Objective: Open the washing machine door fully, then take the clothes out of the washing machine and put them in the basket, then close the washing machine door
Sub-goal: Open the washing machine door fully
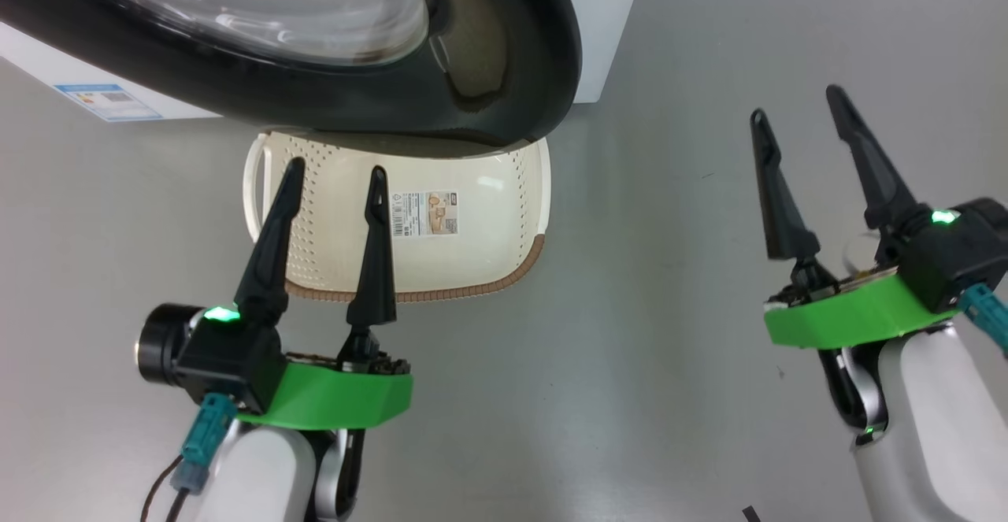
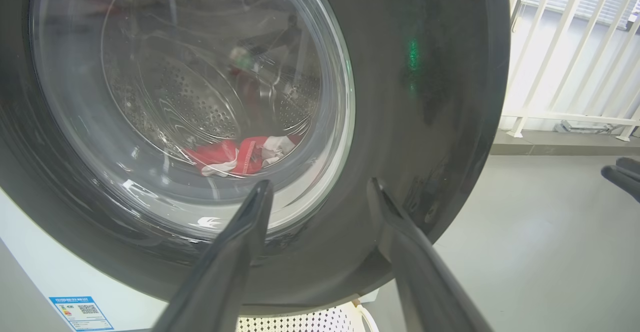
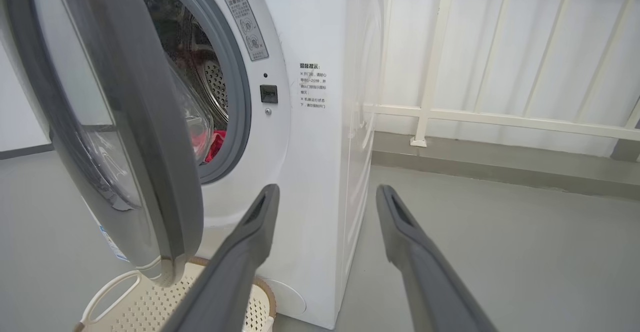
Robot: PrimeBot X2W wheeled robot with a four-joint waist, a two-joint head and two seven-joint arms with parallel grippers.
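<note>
The washing machine door (image 1: 543, 49) stands only part open, so opening it fully is your step in hand. Both end effectors are empty, with fingers spread apart: the left end effector (image 1: 337, 166) faces the door's outer glass, above the basket (image 1: 488, 246), and the right end effector (image 1: 797, 101) hangs over bare floor (image 1: 646, 349), looking into the gap between door and washing machine (image 3: 310, 172). The right one seems better placed: hook a finger behind the black rim's free edge and sweep it wide in an arc about the hinge, rather than pulling straight out. The clothes (image 2: 235, 155) lie low in the drum, red behind the glass. Mind the basket, which sits on the floor directly beneath the door's lower rim; whether the rim clears it cannot be told. A white railing (image 3: 500, 116) stands well off beside the machine.
</note>
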